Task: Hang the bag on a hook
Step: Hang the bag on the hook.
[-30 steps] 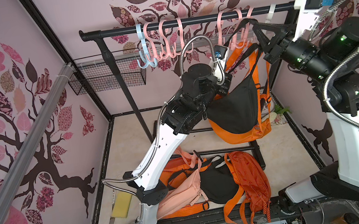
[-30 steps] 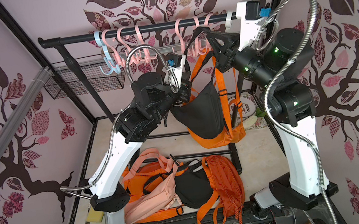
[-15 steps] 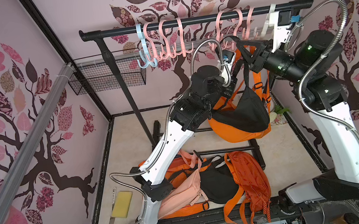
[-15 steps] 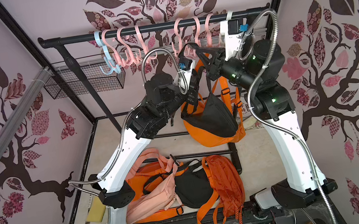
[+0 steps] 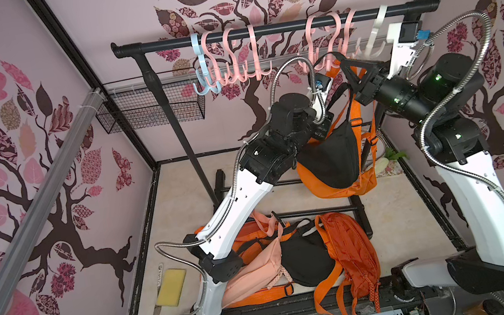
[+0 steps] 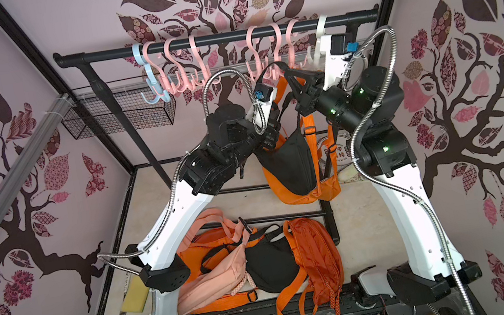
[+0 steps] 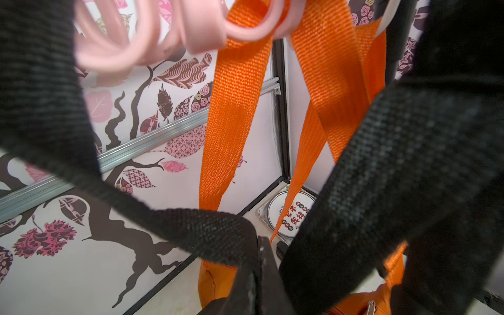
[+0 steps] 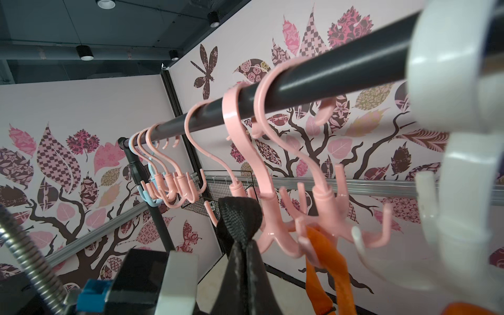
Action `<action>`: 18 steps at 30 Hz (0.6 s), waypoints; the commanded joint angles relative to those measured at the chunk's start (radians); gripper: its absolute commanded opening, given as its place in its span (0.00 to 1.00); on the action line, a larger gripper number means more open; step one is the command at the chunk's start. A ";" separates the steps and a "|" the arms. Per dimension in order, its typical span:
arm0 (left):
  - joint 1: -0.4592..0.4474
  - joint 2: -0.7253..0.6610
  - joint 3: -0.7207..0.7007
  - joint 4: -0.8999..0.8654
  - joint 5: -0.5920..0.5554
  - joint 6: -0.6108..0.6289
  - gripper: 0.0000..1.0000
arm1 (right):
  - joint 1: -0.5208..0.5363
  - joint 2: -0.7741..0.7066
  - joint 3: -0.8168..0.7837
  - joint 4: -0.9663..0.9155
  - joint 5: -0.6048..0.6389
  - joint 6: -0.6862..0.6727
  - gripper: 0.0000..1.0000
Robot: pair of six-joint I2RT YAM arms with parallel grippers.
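The right gripper (image 8: 241, 253) is clenched on the black strap (image 8: 240, 215) of the bag (image 5: 331, 158), and the strap's fold is held up just beside the prongs of the pink hooks. The left gripper (image 7: 261, 245) is clamped on the black strap too. In both top views the bag is seen hanging below the rail (image 5: 256, 29), with its orange strap (image 7: 237, 95) looped over a prong of a pink hook (image 8: 321, 196). What the bag contains cannot be told. A wire basket (image 5: 148, 113) is mounted behind the rail; whether anything lies in it cannot be told. On the floor a pile of bags (image 5: 296, 255) is seen beside a yellow sponge (image 5: 171, 286).
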 commanded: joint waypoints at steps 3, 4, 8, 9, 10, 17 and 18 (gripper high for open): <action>0.003 -0.035 -0.004 -0.008 0.029 -0.005 0.00 | -0.014 -0.008 0.035 0.030 0.033 0.027 0.00; 0.003 -0.035 -0.013 -0.012 0.032 -0.009 0.00 | -0.015 -0.013 0.016 0.039 0.026 0.037 0.00; 0.001 -0.046 -0.045 -0.022 0.030 -0.014 0.00 | -0.017 -0.068 -0.101 0.103 0.040 0.057 0.00; 0.002 -0.054 -0.058 -0.018 0.025 -0.011 0.00 | -0.018 -0.082 -0.123 0.118 0.043 0.060 0.00; 0.000 -0.061 -0.072 -0.012 0.020 -0.010 0.00 | -0.018 -0.092 -0.135 0.123 0.045 0.061 0.00; 0.000 -0.096 -0.126 0.023 -0.013 0.001 0.00 | -0.018 -0.143 -0.220 0.174 0.040 0.069 0.00; 0.000 -0.101 -0.123 0.030 -0.021 0.004 0.00 | -0.017 -0.142 -0.214 0.171 0.035 0.068 0.00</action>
